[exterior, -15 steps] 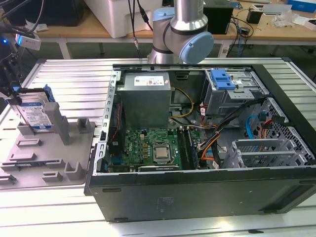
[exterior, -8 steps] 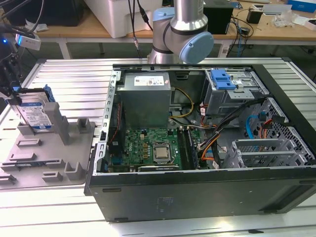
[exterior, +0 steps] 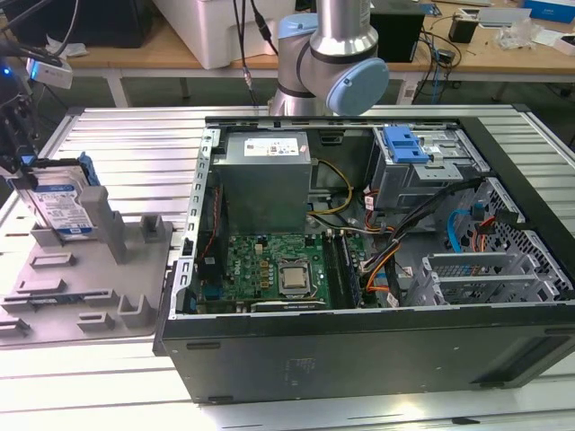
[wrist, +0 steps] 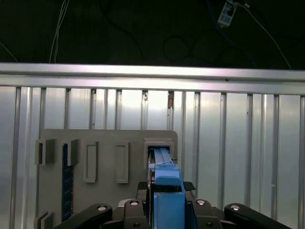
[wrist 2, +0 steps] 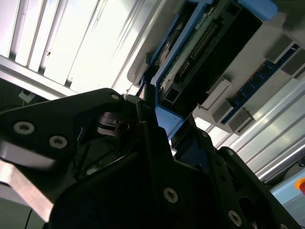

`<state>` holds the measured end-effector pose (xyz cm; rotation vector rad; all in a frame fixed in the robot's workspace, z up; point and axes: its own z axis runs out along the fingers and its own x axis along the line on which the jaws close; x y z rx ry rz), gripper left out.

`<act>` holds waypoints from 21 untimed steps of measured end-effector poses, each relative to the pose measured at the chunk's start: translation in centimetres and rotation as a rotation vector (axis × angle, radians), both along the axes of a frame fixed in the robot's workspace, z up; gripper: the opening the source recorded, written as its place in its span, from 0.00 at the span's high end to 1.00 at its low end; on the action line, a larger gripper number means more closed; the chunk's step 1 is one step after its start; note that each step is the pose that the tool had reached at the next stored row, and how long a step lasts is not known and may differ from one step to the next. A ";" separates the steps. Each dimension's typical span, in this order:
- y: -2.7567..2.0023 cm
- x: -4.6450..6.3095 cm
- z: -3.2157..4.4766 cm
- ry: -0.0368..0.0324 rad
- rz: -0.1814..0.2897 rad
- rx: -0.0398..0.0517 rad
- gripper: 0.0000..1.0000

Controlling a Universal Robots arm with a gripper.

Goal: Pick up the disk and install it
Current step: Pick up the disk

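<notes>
The disk (exterior: 65, 205), a silver drive with a white-and-blue label in a blue carrier, stands upright in a slot of the grey fixture plate (exterior: 90, 296) at the exterior view's left. My gripper (exterior: 27, 169) is at its upper edge. In the first wrist view the blue carrier (wrist: 164, 188) sits between the two black fingers (wrist: 142, 186), which are opening, gripper (wrist: 164, 185) partly open. The second wrist view shows the disk's connector edge (wrist 2: 193, 52) and the gripper (wrist 2: 167, 114) around the blue carrier.
An open computer case (exterior: 377, 359) fills the middle and the exterior view's right, with a grey drive cage topped by a blue latch (exterior: 404, 144), cables and a motherboard (exterior: 278, 269). The arm's base (exterior: 328, 54) stands behind it. The fixture plate (wrist: 105, 143) has several raised posts.
</notes>
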<state>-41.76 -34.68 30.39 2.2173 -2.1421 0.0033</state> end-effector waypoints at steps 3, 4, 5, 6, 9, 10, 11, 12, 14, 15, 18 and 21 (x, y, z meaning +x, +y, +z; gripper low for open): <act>0.00 0.0 0.21 0.0000 0.000 -0.0026 0.63; 0.00 0.0 0.31 0.0000 0.000 -0.0037 0.63; 0.01 0.0 0.41 0.0000 0.000 -0.0046 0.63; 0.01 0.0 0.48 0.0000 0.000 -0.0052 0.63; 0.03 0.0 0.71 0.0000 0.000 -0.0076 0.63; 0.04 0.0 0.77 -0.0001 0.000 -0.0082 0.63; 0.05 0.0 0.85 0.0000 0.000 -0.0090 0.63; 0.05 0.0 0.91 -0.0001 0.000 -0.0095 0.63; 0.07 0.0 1.09 -0.0001 0.000 -0.0111 0.63; 0.08 0.0 1.17 0.0000 0.000 -0.0119 0.63; 0.12 0.0 1.50 0.0000 0.000 -0.0155 0.63; 0.14 0.0 1.77 0.0000 0.000 -0.0187 0.63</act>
